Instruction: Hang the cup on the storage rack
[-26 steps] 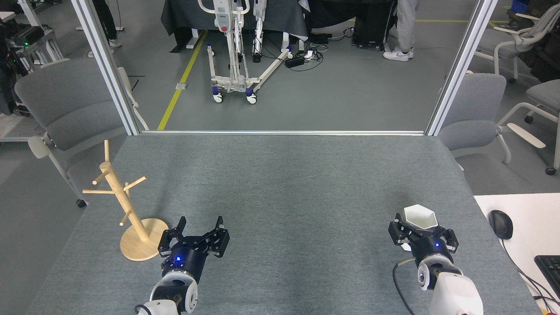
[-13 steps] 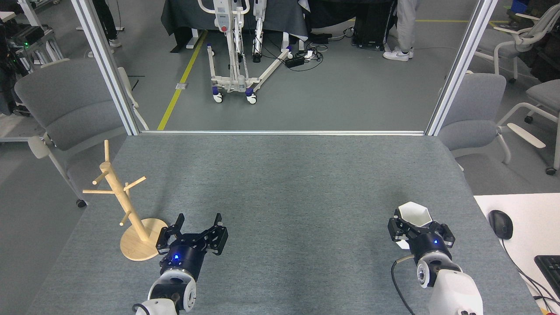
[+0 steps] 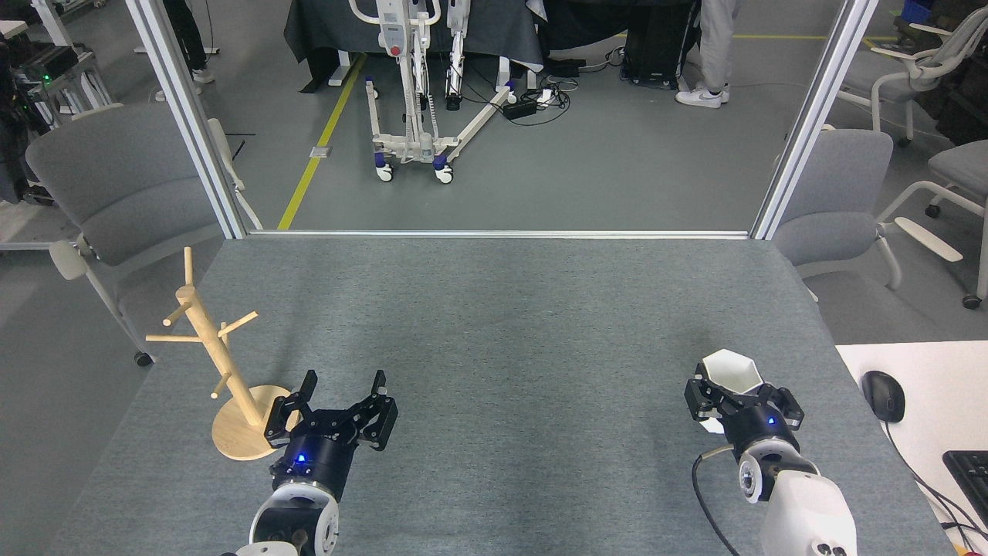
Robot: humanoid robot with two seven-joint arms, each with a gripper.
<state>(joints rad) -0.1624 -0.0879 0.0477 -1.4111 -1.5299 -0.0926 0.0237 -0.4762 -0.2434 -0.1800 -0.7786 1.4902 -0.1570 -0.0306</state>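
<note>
Cup (image 3: 731, 371): small, plain white, hexagonal rim, faceted sides; mouth tilted up and away from us. Pinched in our right gripper (image 3: 735, 394) above counter (image 3: 525, 324), near right edge. Left gripper (image 3: 341, 386) spread, beside storage rack (image 3: 224, 363).

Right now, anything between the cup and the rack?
Head view: only the open left end effector beside the storage rack; otherwise bare grey table across to the cup.

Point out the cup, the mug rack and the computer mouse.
cup (image 3: 732, 371), head view, inside of its white bowl.
mug rack (image 3: 208, 340), head view, upright wooden post.
computer mouse (image 3: 882, 394), head view, its black back.
</note>
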